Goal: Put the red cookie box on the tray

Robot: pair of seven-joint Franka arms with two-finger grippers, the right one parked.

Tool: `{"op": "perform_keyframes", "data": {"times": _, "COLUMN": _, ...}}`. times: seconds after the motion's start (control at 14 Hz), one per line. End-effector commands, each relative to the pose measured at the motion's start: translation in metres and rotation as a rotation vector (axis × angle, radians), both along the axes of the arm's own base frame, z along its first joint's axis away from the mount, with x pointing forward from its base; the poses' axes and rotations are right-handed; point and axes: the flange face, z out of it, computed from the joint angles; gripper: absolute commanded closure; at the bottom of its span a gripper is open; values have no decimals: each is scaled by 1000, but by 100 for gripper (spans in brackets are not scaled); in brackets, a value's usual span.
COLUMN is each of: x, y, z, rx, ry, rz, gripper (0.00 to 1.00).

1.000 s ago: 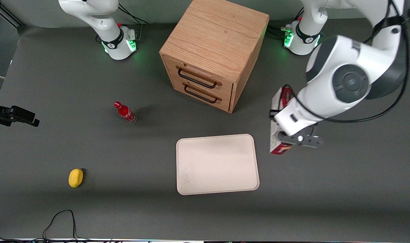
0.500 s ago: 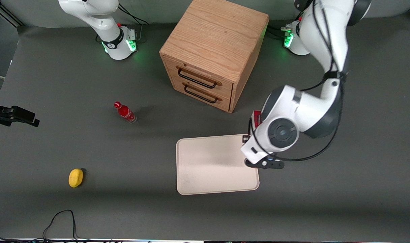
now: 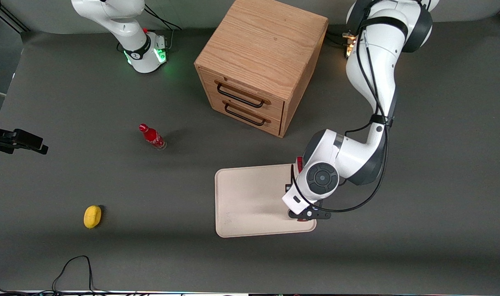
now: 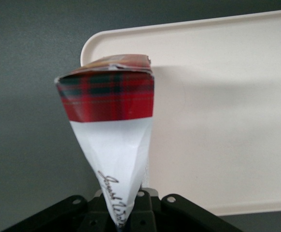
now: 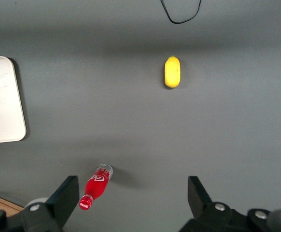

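Grey tabletop (image 3: 110, 246) carries the tray (image 3: 250, 197); the tool (image 3: 305, 213) above it grips the red cookie box (image 4: 112, 125), mostly arm-hidden from the front.

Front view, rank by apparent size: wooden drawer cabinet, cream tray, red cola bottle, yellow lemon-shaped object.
1. Wooden drawer cabinet
2. Cream-white tray
3. Red cola bottle and yellow lemon-shaped object: too alike to rank.
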Motion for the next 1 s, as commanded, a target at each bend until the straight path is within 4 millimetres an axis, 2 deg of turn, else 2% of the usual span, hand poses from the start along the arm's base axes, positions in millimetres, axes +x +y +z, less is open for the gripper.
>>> {"op": "perform_keyframes", "data": {"times": 0.0, "x": 6, "y": -6, "z": -11, "rx": -35, "ry": -13, "rz": 76, "gripper": 100}}
{"op": "perform_keyframes", "data": {"times": 0.29, "x": 9, "y": -1, "z": -21, "rx": -27, "ry": -13, "rz": 89, "gripper": 100}}
{"op": "perform_keyframes", "data": {"times": 0.36, "x": 10, "y": 1, "z": -21, "rx": -23, "ry": -15, "rz": 91, "gripper": 96}}
{"op": "perform_keyframes", "data": {"times": 0.43, "x": 11, "y": 2, "z": -22, "rx": -23, "ry": -17, "rz": 93, "gripper": 70}}
{"op": "perform_keyframes", "data": {"times": 0.5, "x": 11, "y": 3, "z": -20, "rx": -20, "ry": -21, "rz": 93, "gripper": 20}}
{"op": "perform_keyframes", "data": {"times": 0.57, "x": 9, "y": -1, "z": -17, "rx": -12, "ry": -30, "rz": 77, "gripper": 0}}
{"op": "perform_keyframes", "data": {"times": 0.64, "x": 8, "y": -3, "z": -14, "rx": -4, "ry": -37, "rz": 73, "gripper": 0}}
{"op": "perform_keyframes", "data": {"times": 0.79, "x": 6, "y": -1, "z": 12, "rx": -10, "ry": -48, "rz": 71, "gripper": 0}}
{"op": "perform_keyframes", "data": {"times": 0.93, "x": 0, "y": 9, "z": 48, "rx": -19, "ry": -61, "rz": 77, "gripper": 0}}
